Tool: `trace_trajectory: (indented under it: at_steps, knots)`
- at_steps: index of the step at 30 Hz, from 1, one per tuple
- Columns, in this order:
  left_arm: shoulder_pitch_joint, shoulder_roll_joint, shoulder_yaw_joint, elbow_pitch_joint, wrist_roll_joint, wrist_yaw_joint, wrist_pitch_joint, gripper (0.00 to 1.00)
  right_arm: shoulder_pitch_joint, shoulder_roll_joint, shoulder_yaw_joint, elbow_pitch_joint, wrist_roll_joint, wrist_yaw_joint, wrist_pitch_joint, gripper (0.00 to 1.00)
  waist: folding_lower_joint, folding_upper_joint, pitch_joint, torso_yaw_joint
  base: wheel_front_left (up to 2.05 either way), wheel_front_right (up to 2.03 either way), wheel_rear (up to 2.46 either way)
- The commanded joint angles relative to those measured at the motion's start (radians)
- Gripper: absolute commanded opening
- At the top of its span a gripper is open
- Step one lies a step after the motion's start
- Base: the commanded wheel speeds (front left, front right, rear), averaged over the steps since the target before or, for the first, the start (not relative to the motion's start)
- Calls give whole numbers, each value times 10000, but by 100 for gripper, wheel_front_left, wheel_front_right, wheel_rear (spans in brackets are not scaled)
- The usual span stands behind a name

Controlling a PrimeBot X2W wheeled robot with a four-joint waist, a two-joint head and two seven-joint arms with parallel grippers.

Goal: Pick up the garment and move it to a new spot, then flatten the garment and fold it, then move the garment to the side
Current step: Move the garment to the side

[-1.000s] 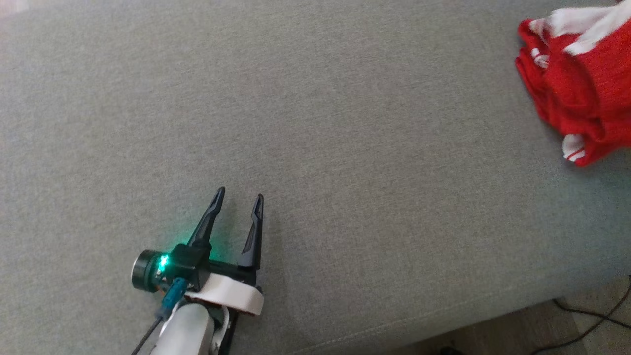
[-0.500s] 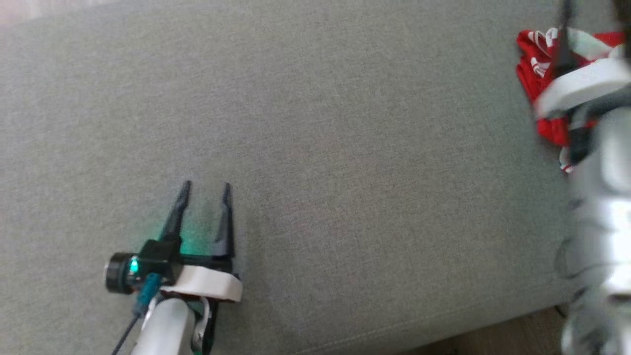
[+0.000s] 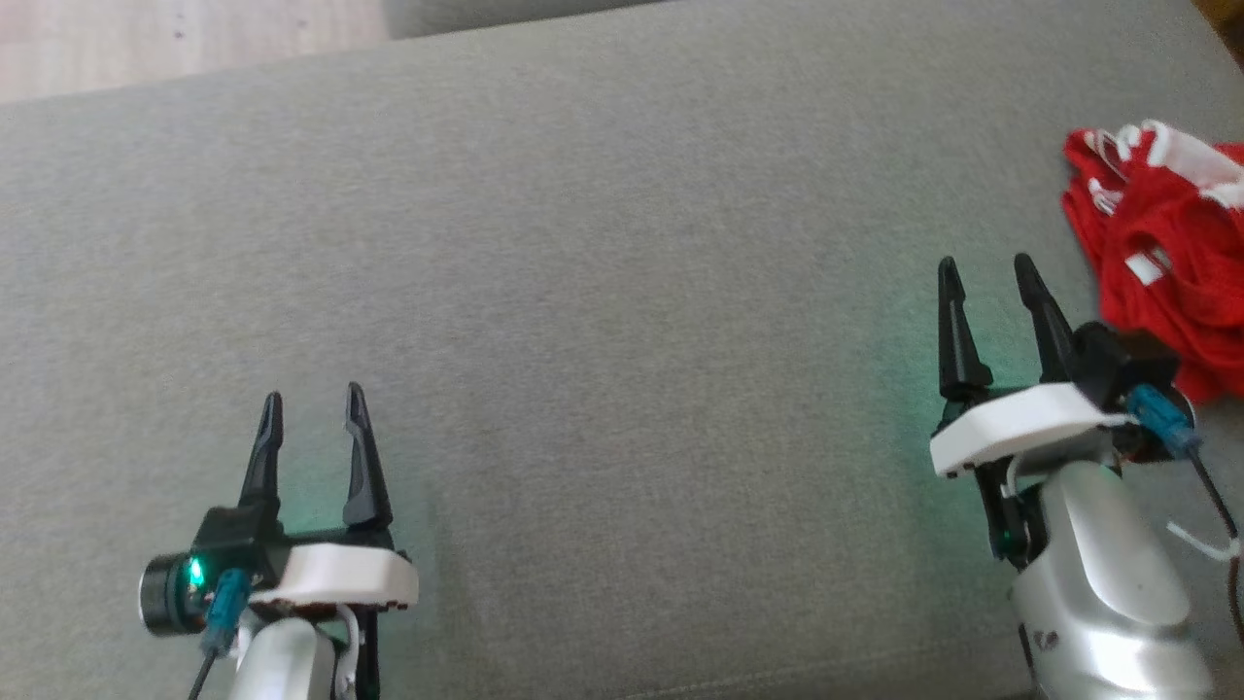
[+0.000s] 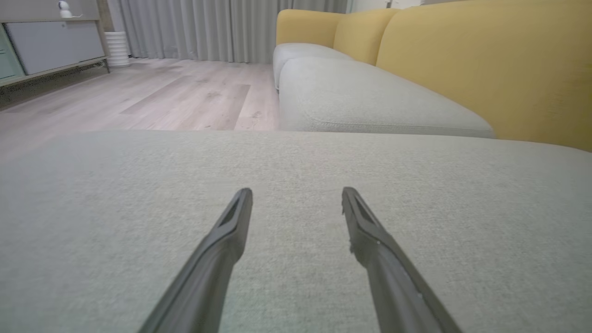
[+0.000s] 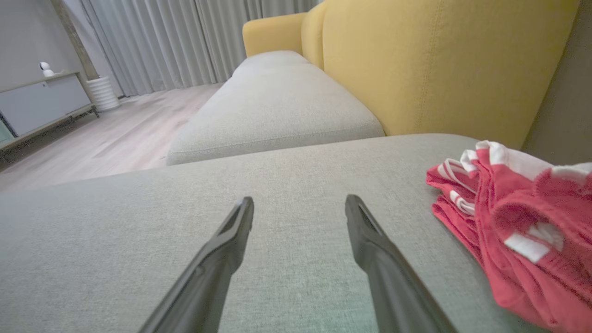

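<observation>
The garment (image 3: 1171, 262) is red with white trim, lying bunched in a heap at the right edge of the grey cushion (image 3: 622, 321); in the right wrist view the garment (image 5: 522, 240) sits just right of my fingers. My right gripper (image 3: 986, 277) stands open and empty to the left of the heap, close beside it. Far off at the lower left, my left gripper (image 3: 311, 408) is open too, with nothing between its fingers. Both hover low over the fabric, as the left gripper (image 4: 296, 196) and right gripper (image 5: 299, 203) show in their wrist views.
A yellow sofa back (image 5: 439, 60) rises behind the cushion, with another grey seat cushion (image 4: 370, 97) beyond it. Wooden floor (image 4: 138, 92) lies past the far edge, with a low cabinet (image 4: 51, 39) and curtains (image 4: 208, 27).
The head camera has shifted. My right arm swung down into view from the garment and now rests open beside it; the garment lies released in a heap. The left gripper stays open.
</observation>
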Motion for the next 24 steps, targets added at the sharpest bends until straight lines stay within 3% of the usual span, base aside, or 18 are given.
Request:
trace_trajectory:
  at_steps: [1, 14, 24]
  knots:
    - [-94, 35, 406, -214, -39, 36, -65, 100, -9, 0, 226, -446, 89, 33, -92, 100, 1, -1, -215, 262, 0, 0, 0]
    - [391, 35, 673, 69, -368, -139, -65, 100, 1077, 2, 336, -716, 581, 33, -93, 100, 1, -1, -1216, 1160, 0, 0, 0]
    - [967, 35, 805, 260, -509, -200, -65, 100, 1675, 2, 771, -579, 718, 33, -93, 100, 1, -1, -1848, 1425, 0, 0, 0]
